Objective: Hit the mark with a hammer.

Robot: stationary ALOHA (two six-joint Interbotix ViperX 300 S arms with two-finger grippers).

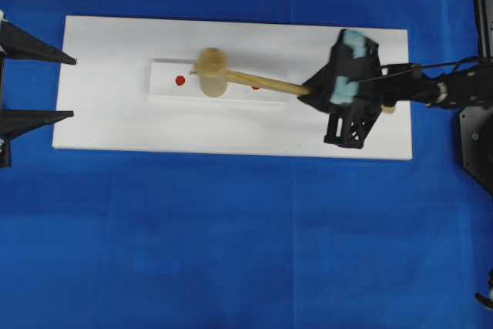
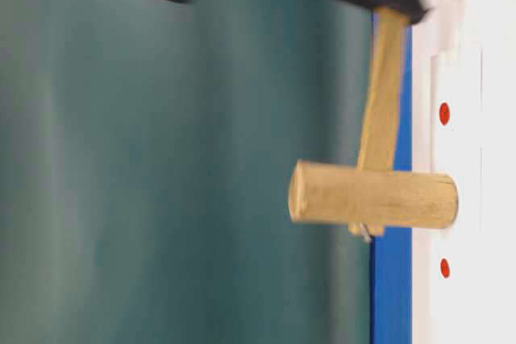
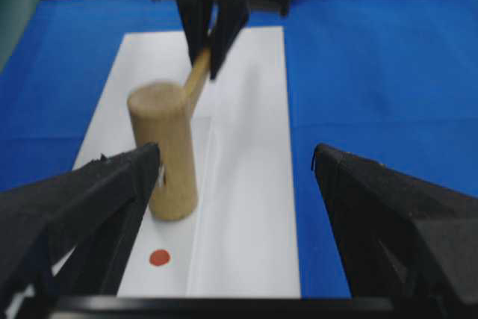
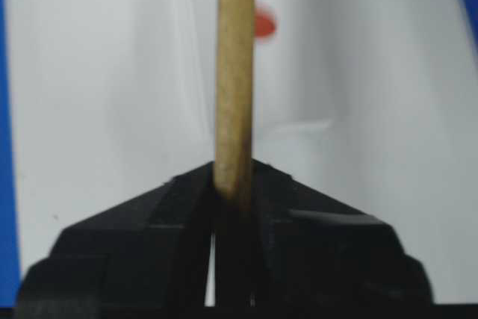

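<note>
Overhead exterior view: the right end effector (image 1: 312, 90) is clamped on the handle of the hammer (image 1: 231, 77), gripping around the handle's middle, with the slim handle running leftward from the fingertips to the thick cylindrical head. The right wrist view confirms the grip — both black fingers (image 4: 179, 207) press against the flat wooden handle, which rises straight up the picture. The hammer head sits over the middle of the white block (image 1: 166, 81), a narrow rectangular piece lying on the larger white board (image 1: 231, 129). In the table-level exterior view, which is turned on its side, one end face of the head meets or nearly meets the block surface between two red dots; contact cannot be confirmed. A red dot to the left of the head in the overhead view is uncovered and lies just beside the head, apart from it. A second red dot (image 1: 256, 87) shows partly from under the handle on the other side of the head. The left end effector (image 1: 73, 86) stands with its fingers spread wide, holding nothing, at the left edge of the board, well apart from the block. The board rests on the blue bench (image 1: 231, 252).
</note>
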